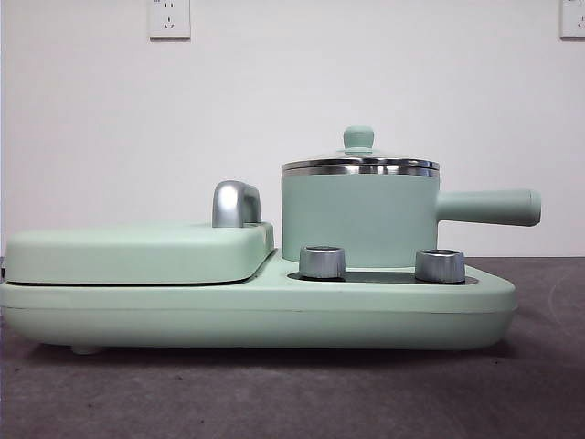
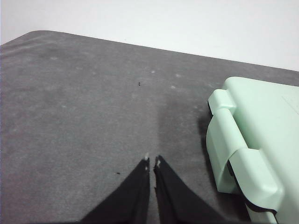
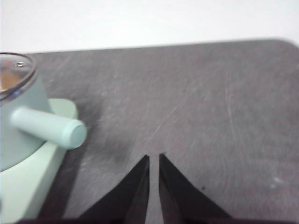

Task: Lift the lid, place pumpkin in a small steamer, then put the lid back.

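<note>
no brand or writing I can read anywhere. mint-green small steamer point(image 1: 358, 219) sits on the appliance base point(image 1: 274, 306), glass lid point(image 1: 360, 163) on it. left gripper point(image 2: 152, 161) and right gripper point(image 3: 154, 157) both clenched over the grey surface point(image 1: 292, 393), holding nothing

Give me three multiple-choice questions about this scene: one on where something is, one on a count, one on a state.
1. Where is the round clear glass lid with the mint-green knob?
A. On the table
B. On the mint-green cylindrical pot
C. In a pincer

2. How many silver knobs front the flat mint-green appliance base?
A. Two
B. One
C. Four

3. What does the left pincer hold?
A. The lid
B. A pumpkin
C. Nothing

Answers: B, the lid's steel rim sits on the pot; A, two show in the front view; C, its jaws meet over bare grey table.
</note>
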